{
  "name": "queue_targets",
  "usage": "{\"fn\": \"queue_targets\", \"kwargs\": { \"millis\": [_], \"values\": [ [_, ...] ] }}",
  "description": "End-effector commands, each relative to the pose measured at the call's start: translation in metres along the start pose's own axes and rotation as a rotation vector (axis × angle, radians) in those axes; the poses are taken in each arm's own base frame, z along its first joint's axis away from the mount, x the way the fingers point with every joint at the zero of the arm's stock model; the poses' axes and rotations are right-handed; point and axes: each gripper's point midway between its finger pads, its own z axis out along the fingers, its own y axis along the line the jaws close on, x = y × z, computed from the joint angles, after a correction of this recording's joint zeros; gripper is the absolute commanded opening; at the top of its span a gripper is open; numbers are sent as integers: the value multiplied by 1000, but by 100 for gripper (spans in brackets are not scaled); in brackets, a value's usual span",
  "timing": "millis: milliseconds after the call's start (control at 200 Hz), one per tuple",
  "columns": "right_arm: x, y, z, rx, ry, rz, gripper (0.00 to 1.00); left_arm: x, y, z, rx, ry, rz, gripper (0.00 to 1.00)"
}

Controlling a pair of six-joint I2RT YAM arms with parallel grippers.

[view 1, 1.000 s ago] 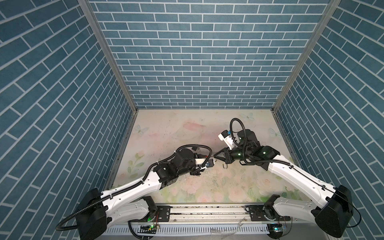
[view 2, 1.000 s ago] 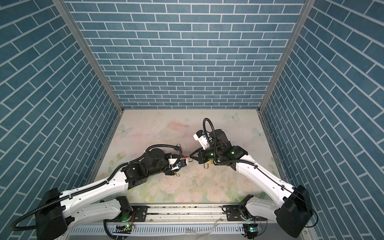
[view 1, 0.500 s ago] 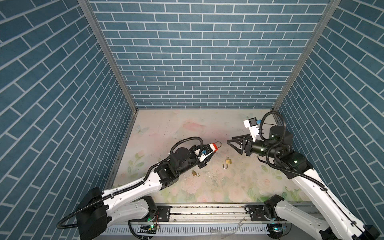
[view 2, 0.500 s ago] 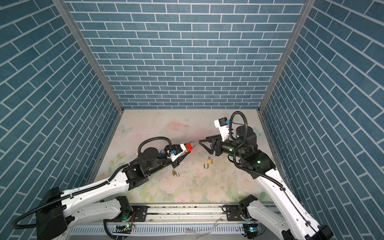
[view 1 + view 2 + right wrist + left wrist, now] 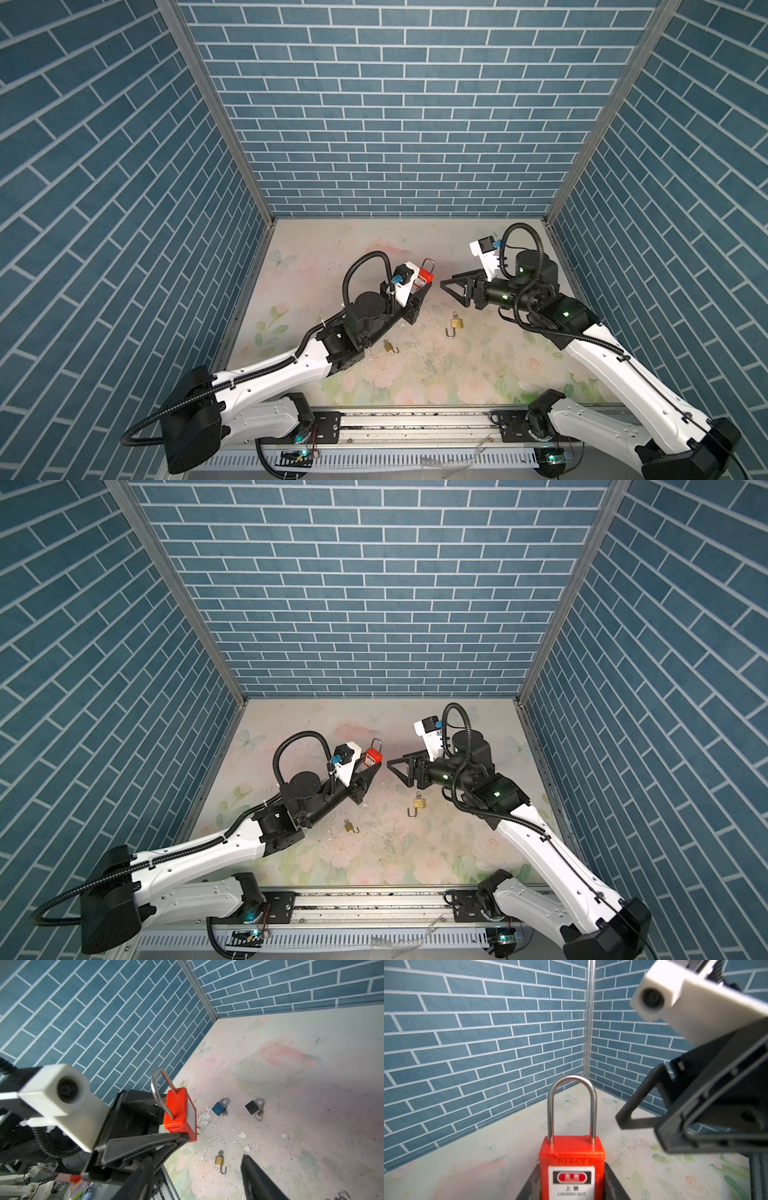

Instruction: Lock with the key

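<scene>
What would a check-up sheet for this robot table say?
Surface: flowery mat, scuffed, white flakes.
Job's things: red padlock, shackle seated; its key not seen.
Clutter: brass padlock and small brass padlock, shackles open; blue padlock, black padlock, shackles shut.
Tools: left tool shut on red padlock; right tool open, empty.
Cables: black hoses loop over both wrists, clear of locks.
Surroundings: blue brick walls on three sides.
</scene>
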Motion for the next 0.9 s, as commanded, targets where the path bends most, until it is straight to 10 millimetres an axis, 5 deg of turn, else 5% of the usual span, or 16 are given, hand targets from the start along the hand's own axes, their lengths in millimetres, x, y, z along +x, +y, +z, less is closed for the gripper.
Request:
{"fn": "queue_targets", "kwargs": {
  "millis": [0, 265, 895],
  "values": [
    [-19, 11, 10, -23, -47, -46, 65, -30, -6, 2, 6, -86, -67, 0],
    [-24, 20, 23, -27, -52, -78, 60, -29, -11, 4, 17, -81, -54, 0],
    [-61, 37, -9, 11, -205, -201, 64, -25, -14, 3, 39, -75, -29, 0]
  ]
}}
